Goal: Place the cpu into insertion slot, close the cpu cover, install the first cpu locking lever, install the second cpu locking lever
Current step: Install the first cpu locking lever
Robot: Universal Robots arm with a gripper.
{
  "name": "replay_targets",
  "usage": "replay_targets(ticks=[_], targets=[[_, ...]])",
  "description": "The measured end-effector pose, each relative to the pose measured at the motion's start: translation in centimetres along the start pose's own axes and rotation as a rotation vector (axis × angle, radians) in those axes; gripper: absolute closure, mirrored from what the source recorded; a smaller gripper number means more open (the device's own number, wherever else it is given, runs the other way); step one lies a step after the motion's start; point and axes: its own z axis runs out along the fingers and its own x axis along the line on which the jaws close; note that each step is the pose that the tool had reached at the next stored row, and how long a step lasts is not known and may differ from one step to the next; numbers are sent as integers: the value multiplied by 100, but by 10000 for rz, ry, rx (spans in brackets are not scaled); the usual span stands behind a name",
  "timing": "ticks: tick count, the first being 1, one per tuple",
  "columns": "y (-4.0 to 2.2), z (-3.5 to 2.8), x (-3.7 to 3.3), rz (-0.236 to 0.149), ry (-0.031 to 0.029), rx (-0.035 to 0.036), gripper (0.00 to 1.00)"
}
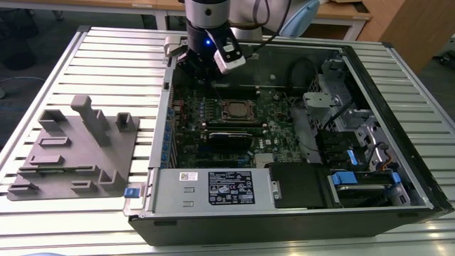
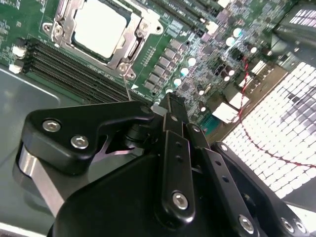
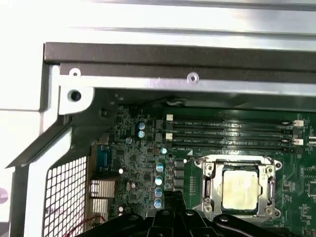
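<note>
- Pressing together the fingers of the gripper (image 2: 174,102), with nothing clamped between them.
- Hanging over the green board (image 1: 274,136) toward the exterior view's left, above and apart from the socket, close to the perforated wall (image 3: 64,192) of the case.
- Sitting flat in the insertion slot (image 1: 223,113): the cpu (image 3: 241,188), dull metal top facing up.
- Lying down over the chip's edges: the cpu cover (image 3: 211,183), its window leaving the top showing.
- Running just beside the socket, between it and the case rim: the long black memory slots (image 3: 227,133).
- Standing in a row between the fingertips and the socket corner: small capacitors (image 3: 159,180), leaving little open board there.
- Walling in the board on every side: the computer case (image 1: 284,226), with the power supply (image 1: 213,188) along its near edge.
- Resting on the slatted table (image 1: 106,48), with a grey fixture tray (image 1: 71,154) lying close by on the exterior view's left.
</note>
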Motion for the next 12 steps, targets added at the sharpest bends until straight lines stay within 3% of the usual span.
replay_targets(ticks=[5,12], targets=[[62,30,8,2,-1,-75,89],[102,73,20,3,-6,-348,89]])
